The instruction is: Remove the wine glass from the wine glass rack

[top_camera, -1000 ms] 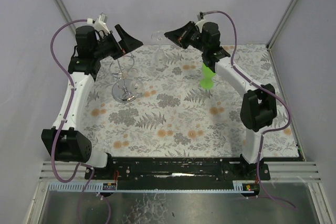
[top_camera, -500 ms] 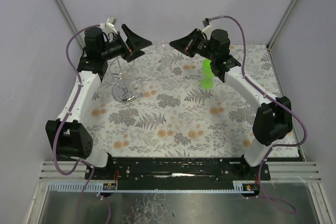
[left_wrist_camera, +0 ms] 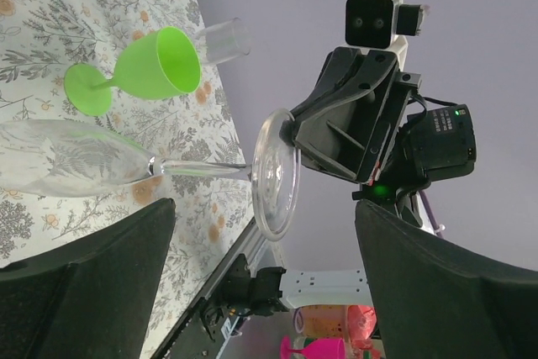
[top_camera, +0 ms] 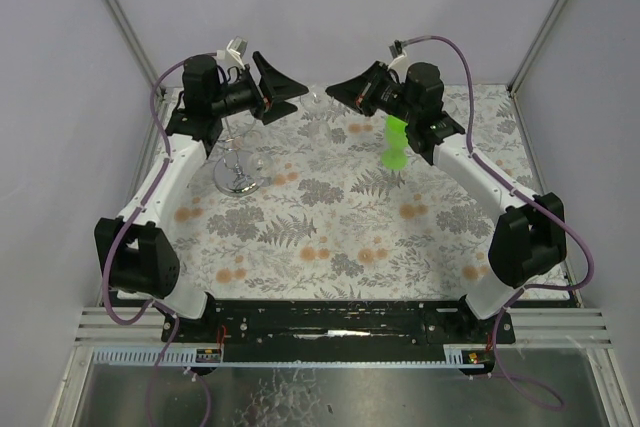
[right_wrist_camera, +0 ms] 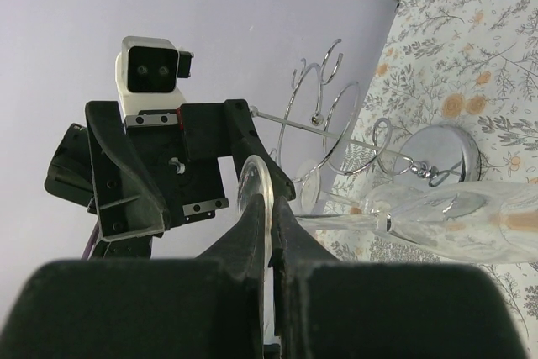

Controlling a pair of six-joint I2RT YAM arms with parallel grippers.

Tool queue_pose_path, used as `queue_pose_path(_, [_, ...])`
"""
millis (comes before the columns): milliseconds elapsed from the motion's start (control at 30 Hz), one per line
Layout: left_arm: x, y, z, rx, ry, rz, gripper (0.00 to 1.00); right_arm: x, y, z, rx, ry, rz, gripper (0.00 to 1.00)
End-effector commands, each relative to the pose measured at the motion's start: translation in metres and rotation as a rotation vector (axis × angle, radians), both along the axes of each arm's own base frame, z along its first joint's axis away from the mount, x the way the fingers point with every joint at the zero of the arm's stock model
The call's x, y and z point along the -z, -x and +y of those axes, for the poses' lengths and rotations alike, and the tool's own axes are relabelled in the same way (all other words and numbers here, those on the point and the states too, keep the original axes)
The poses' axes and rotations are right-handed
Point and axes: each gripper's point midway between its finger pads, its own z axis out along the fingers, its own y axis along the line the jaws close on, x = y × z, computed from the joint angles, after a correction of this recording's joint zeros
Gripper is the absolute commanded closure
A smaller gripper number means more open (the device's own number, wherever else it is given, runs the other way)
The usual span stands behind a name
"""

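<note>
Evidently the glass [top_camera: 318, 99] is off the rack [top_camera: 237, 179]: it hangs upside down in mid-air, far centre, right claw [top_camera: 335, 90] clamped on its foot. Left claw [top_camera: 292, 93] faces it, spread wide, empty. Likely remaining: setting it on the counter [top_camera: 330, 237].

**Wine glass rack** [top_camera: 236, 177]: thin metal wire, polished bright. Its round base is mirror-glossy.

**Wine glass** [left_wrist_camera: 76, 161], right of the rack: clear glass, smooth and glossy, with sharp highlights on the foot rim.

**Green goblet** [top_camera: 395, 142], farther right of the rack: opaque and smooth with a soft satin sheen. It looks like plastic.

**Table covering** [top_camera: 330, 227], under the rack: floral print, matt, cloth-like.

**Left gripper** [top_camera: 288, 95] and **right gripper** [top_camera: 338, 93], above the rack: matt black plastic with a slightly dull surface.
</note>
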Motion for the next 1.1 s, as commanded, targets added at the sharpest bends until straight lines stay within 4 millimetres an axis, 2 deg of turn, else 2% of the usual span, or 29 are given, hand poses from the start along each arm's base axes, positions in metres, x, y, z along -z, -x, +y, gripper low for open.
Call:
queue_pose_path(0, [-0.008, 0.002, -0.007, 0.035, 0.033, -0.038, 0.15, -0.045, 0.02, 0.0, -0.036, -0.046, -0.134, 1.0])
queue_pose_path(133, [-0.006, 0.003, -0.009, 0.043, 0.042, -0.03, 0.2, -0.048, 0.023, 0.003, -0.051, -0.053, -0.139, 1.0])
queue_pose_path(300, [-0.007, 0.002, -0.01, 0.05, 0.05, -0.035, 0.33, -0.05, 0.026, 0.009, -0.077, -0.065, -0.142, 1.0])
queue_pose_path(367, [-0.01, 0.003, -0.011, 0.055, 0.057, -0.041, 0.4, -0.051, 0.029, 0.012, -0.091, -0.069, -0.147, 1.0])
queue_pose_path(500, [-0.011, 0.003, -0.012, 0.066, 0.069, -0.045, 0.62, -0.05, 0.032, 0.013, -0.103, -0.074, -0.149, 1.0])
queue_pose_path(700, [-0.012, 0.004, -0.014, 0.076, 0.077, -0.043, 0.85, -0.051, 0.035, 0.016, -0.126, -0.092, -0.15, 1.0])
queue_pose_path(767, [-0.012, 0.004, -0.014, 0.078, 0.082, -0.042, 0.97, -0.052, 0.036, 0.017, -0.136, -0.096, -0.153, 1.0])
queue_pose_path(800, [-0.014, 0.005, -0.014, 0.078, 0.082, -0.044, 1.0, -0.051, 0.036, 0.018, -0.142, -0.094, -0.152, 1.0])
queue_pose_path(900, [-0.019, 0.008, -0.014, 0.088, 0.088, -0.059, 1.0, -0.046, 0.038, 0.019, -0.158, -0.085, -0.139, 1.0])
queue_pose_path(933, [-0.021, 0.009, -0.014, 0.092, 0.089, -0.065, 1.0, -0.045, 0.037, 0.018, -0.156, -0.079, -0.135, 0.98])
queue_pose_path(1067, [-0.031, 0.017, -0.014, 0.119, 0.087, -0.108, 1.0, -0.037, 0.036, 0.009, -0.123, -0.031, -0.123, 0.67])
